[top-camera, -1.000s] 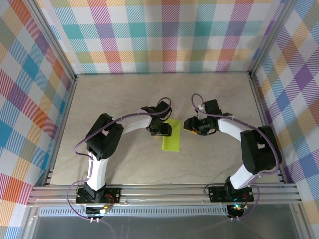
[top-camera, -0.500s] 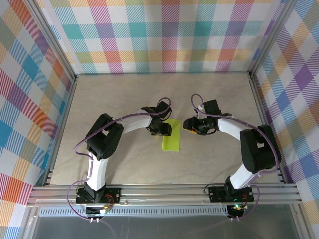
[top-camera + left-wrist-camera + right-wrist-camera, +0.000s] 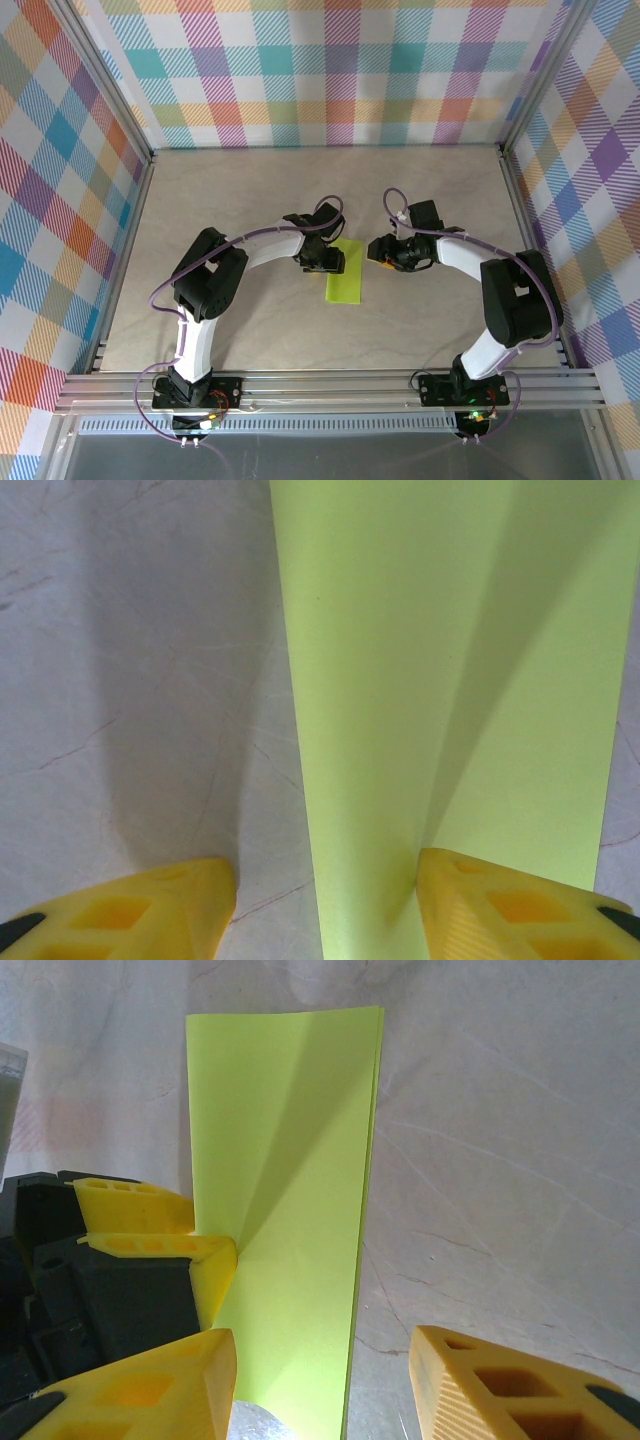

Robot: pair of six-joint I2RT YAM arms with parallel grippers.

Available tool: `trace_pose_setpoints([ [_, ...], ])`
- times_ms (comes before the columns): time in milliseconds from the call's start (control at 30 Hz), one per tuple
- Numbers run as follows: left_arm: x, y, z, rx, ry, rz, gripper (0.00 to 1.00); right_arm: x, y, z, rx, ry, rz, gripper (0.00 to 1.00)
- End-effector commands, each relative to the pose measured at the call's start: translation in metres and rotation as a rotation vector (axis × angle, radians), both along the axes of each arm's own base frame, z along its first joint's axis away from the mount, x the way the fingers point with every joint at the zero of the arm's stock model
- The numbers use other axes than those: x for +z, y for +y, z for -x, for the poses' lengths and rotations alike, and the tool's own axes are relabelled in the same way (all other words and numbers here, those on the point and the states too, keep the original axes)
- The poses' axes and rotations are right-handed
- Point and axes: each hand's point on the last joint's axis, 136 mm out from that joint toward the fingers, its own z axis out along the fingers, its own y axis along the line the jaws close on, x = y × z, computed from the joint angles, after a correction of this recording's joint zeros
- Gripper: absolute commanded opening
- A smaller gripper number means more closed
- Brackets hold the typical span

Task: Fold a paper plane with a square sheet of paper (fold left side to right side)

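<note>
Almost nothing shifts over the last second. The square sheet of paper (image 3: 346, 280), already doubled into a narrow lime strip, lies as before at the middle of the table (image 3: 250, 330). The left gripper (image 3: 334, 262) stays at the middle of the strip's left edge, spread and grasping nothing, with one finger on the paper and the other on the table. The right gripper (image 3: 382, 252) waits just beside the far right corner, also spread and empty. This looks like a pause to press the crease before the next fold.
</note>
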Motion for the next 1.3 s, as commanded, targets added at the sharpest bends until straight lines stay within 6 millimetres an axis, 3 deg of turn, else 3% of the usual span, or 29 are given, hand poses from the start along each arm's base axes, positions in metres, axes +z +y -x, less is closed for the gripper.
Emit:
trace_pose_setpoints([
  [0,-0.0583,0.02,0.0381,-0.031,0.148,-0.116,0.54,-0.0048,0.0031,0.0052,0.016,0.021,-0.014,0.5],
  [1267,-0.0607,0.0241,0.038,-0.005,0.151,-0.136,0.55,-0.0063,0.0109,0.003,0.035,0.039,-0.043,0.5],
])
